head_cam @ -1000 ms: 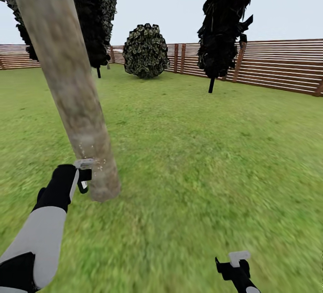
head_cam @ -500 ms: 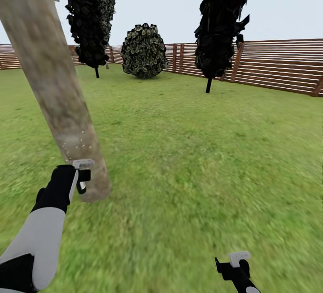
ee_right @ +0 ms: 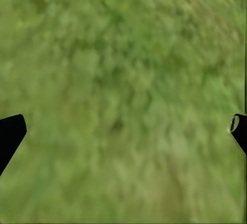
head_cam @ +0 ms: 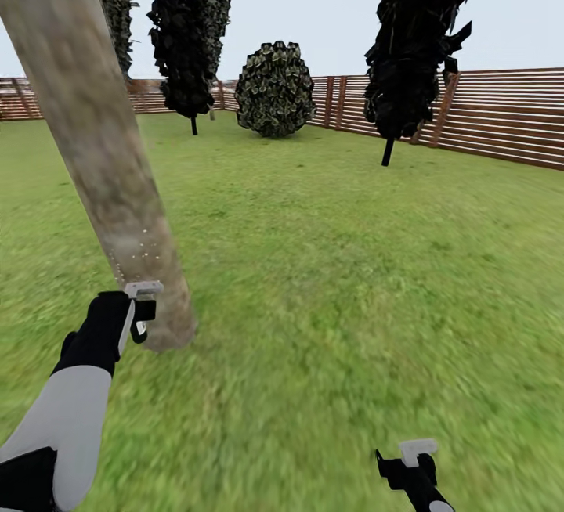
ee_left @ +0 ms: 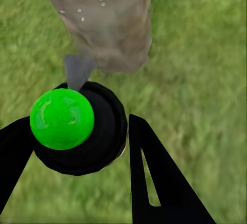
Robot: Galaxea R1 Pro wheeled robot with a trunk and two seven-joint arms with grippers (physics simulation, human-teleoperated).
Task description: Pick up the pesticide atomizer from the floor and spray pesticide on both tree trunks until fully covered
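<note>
Pesticide atomizer (ee_left: 77,131) sits between the black fingers (ee_left: 159,183) of the left gripper (ee_left: 77,147), which is closed on it. In the left wrist view it is a round black body with a bright green ball on it, and a small grey nozzle part comes out of it toward the base of the tree trunk (ee_left: 103,18). So its axis runs along the gripper fingers and it points at the trunk, very near to the bark; I cannot tell if it touches. In the head view the bottle itself is too small to see clearly at the left gripper (head_cam: 141,310), which hangs just beside the foot of the tree trunk (head_cam: 102,160), on the near left part of the lawn (head_cam: 329,277).

Small white specks lie on the bark just above the gripper, low on the trunk. The trunk is thick, mottled grey-tan, and it leans to the upper left, going out of the top edge of the head view.

Right gripper (head_cam: 415,457) is low near the bottom edge of the head view, well apart from the trunk. In the right wrist view its two finger tips (ee_right: 10,131) stand far from each other at the two sides, with only grass between them, so it is wide and holds nothing.

Farther on the lawn stand two near-black cypresses (head_cam: 415,50), with a round shrub (head_cam: 274,89) between them. The brown slat fence (head_cam: 501,113) closes the far edge of the garden.
</note>
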